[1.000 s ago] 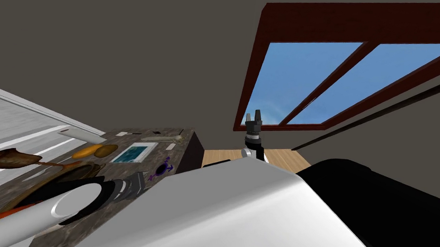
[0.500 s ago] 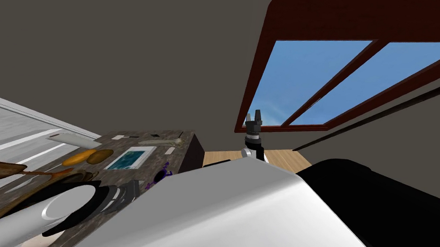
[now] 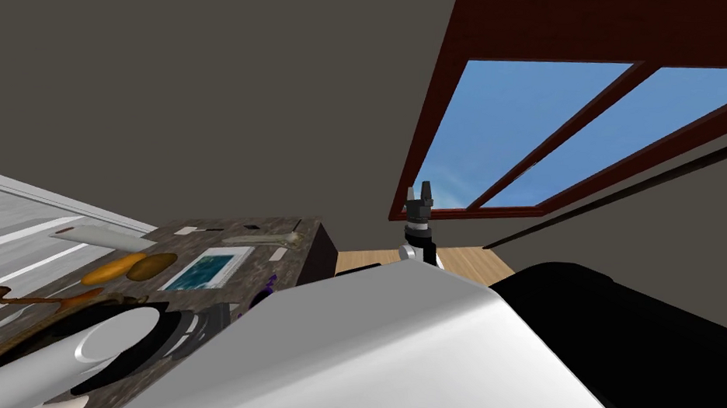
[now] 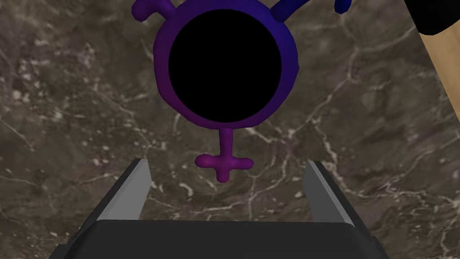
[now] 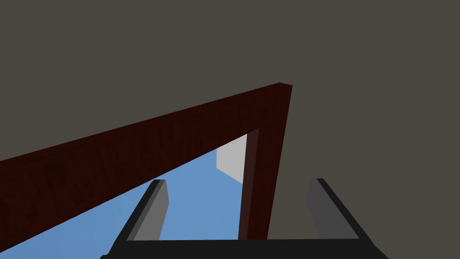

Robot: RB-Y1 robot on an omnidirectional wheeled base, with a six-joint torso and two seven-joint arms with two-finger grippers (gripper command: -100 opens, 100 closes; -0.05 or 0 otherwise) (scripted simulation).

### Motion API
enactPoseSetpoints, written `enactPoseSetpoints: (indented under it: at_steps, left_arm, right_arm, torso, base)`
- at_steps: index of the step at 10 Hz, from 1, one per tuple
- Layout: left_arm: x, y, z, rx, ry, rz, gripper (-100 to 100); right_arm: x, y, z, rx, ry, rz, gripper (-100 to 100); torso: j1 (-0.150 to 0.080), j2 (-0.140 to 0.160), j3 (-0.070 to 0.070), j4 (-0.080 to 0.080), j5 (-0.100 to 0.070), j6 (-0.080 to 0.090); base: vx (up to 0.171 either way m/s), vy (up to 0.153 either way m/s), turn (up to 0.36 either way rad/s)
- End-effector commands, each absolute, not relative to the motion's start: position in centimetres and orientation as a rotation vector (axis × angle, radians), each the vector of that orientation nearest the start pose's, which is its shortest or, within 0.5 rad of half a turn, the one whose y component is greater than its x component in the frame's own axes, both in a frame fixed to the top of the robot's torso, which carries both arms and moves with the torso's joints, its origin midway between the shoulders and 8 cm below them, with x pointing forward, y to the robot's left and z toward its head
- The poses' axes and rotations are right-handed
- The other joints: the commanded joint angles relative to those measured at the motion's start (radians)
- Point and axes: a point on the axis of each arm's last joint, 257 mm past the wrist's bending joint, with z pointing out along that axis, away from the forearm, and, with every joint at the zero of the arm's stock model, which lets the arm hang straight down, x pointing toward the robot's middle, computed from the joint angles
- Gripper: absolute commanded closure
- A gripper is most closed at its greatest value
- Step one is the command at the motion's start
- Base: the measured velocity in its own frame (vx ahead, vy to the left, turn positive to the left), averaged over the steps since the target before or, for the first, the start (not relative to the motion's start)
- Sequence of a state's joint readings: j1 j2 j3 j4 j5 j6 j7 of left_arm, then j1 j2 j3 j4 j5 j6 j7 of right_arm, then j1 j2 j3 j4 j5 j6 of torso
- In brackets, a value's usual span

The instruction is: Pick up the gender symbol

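Leftward is where the bench (image 3: 53,306) has slid across the head view, because my body has moved. The gender symbol (image 3: 264,294) is now a purple sliver at the bench's near corner, mostly hidden by my body. My left forearm (image 3: 90,347) reaches over the near edge toward it. Further back on the dark marbled top lie:
- two yellow-brown ovals (image 3: 129,268), side by side
- one framed blue-green picture (image 3: 204,270)
- one grey wrench-like tool (image 3: 263,239)
- one flat white piece (image 3: 100,236)

My right gripper (image 3: 422,195) is held upright well off to the other side, probably parked to keep clear of the reach.

In the left wrist view the symbol lies flat on the marble. It is one purple ring around a black centre, with one cross-tipped stem pointing at my hand. Two more arms start at the far side and run out of frame. My left gripper (image 4: 227,162) has its two fingers spread wide. The little cross sits between their tips, touching neither. That lines them up to straddle the stem, I judge. I cannot tell how high above the bench they are.

In the right wrist view both fingers stand apart, with nothing between them.
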State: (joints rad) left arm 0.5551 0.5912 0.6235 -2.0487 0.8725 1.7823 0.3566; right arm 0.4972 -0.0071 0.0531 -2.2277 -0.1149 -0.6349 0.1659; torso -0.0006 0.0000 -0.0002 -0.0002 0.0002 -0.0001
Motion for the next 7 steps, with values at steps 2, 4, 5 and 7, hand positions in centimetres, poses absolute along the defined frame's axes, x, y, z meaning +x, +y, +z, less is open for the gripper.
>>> enactPoseSetpoints:
  at_steps: [2, 4, 5, 7]
  left_arm:
    - [12.62, 48.16, -34.63, -2.86, 1.329, -0.084, -100]
    - [12.54, 48.21, -34.79, -2.863, 1.327, -0.083, -100]
    - [12.58, 48.25, -34.86, -2.861, 1.327, -0.085, 100]
    - [12.62, 48.27, -34.83, -2.86, 1.327, -0.085, 100]
  right_arm:
    - [33.12, -27.65, 2.59, 0.614, 0.524, 1.281, 0]
    - [33.12, -27.65, 2.59, 0.614, 0.524, 1.281, 0]
    - [33.12, -27.65, 2.59, 0.614, 0.524, 1.281, 0]
    - [33.12, -27.65, 2.59, 0.614, 0.524, 1.281, 0]
  torso:
    - [-0.001, 0.001, 0.001, 0.0, 0.0, 0.0]
    - [-0.001, 0.002, 0.001, 0.0, 0.0, 0.0]
    - [0.0, 0.001, 0.001, 0.0, 0.0, 0.0]
    - [0.0, 0.001, 0.0, 0.0, 0.0, 0.0]
  base:
    - [-0.025, -0.014, -0.028]
    - [-0.017, -0.01, -0.011]
    - [0.0, 0.0, 0.0]
    - [0.0, 0.0, 0.0]
